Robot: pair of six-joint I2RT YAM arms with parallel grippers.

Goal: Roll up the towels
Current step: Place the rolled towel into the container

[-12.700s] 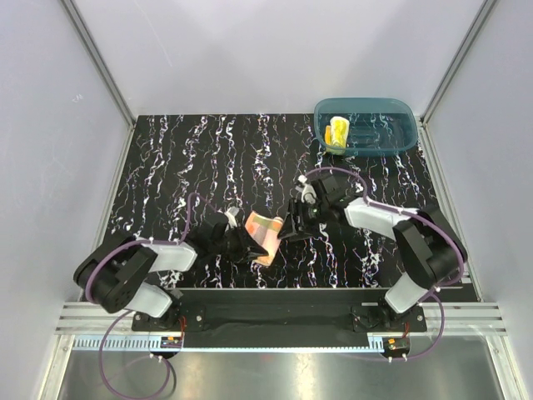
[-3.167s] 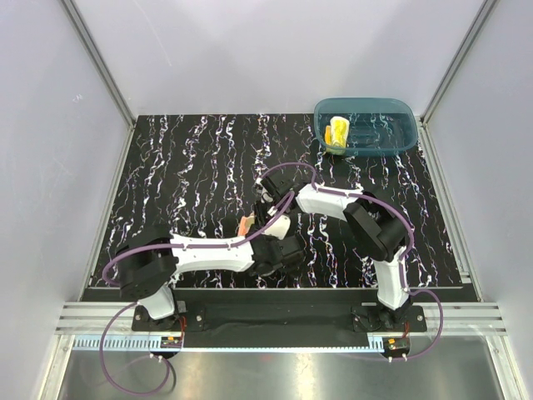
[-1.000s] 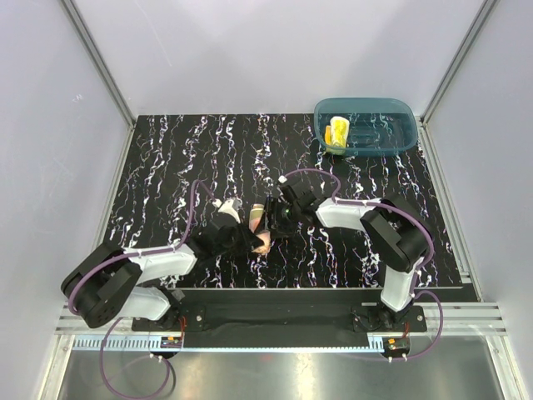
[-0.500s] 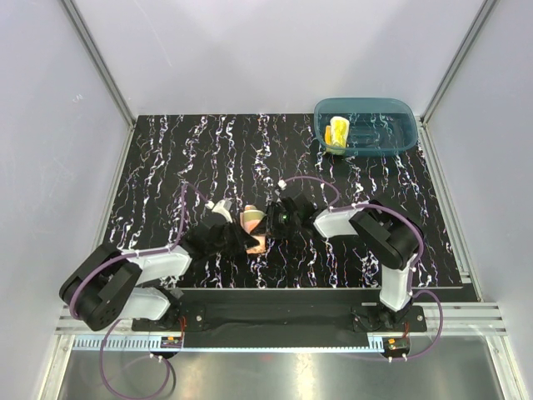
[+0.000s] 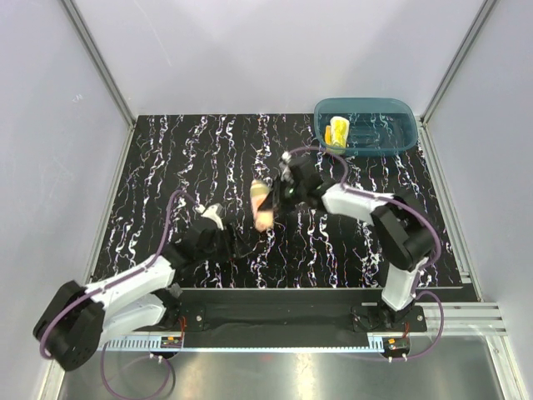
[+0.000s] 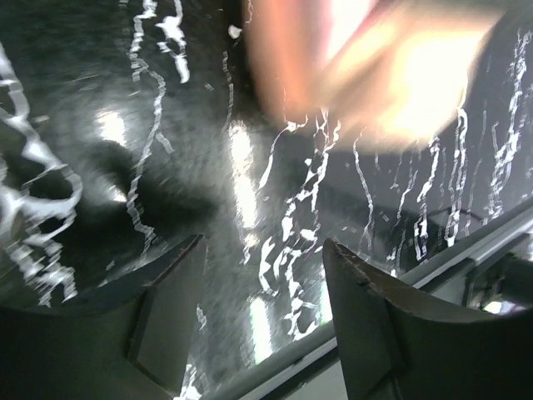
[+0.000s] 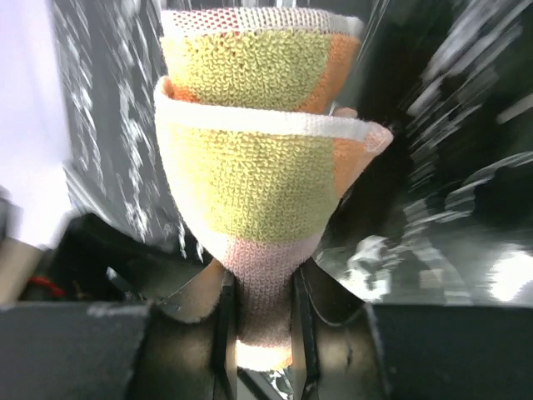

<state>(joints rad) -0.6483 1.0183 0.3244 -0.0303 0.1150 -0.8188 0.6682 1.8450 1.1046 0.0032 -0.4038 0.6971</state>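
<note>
The orange dotted towel [image 5: 261, 205] is rolled into a short bundle and hangs above the table, with my right gripper [image 5: 274, 200] shut on its middle. In the right wrist view the roll [image 7: 258, 179] shows yellow-green and orange patches, its pink middle clamped in the right gripper [image 7: 260, 321]. My left gripper [image 5: 235, 247] sits lower left of the roll, apart from it. Nothing is between its open fingers in the left wrist view [image 6: 262, 250], and the towel [image 6: 366, 67] is a blur beyond them. The yellow towel [image 5: 337, 132] lies rolled in the teal tub [image 5: 400, 137].
The tub stands at the back right corner of the black marbled table [image 5: 175, 167]. Grey walls close in the left, back and right sides. The table's near edge and metal rail [image 6: 466, 250] lie just beyond the left fingers.
My left gripper has opened, let go of the roll and drawn slightly to the left. My right gripper has shut on the roll and has lifted it toward the back.
</note>
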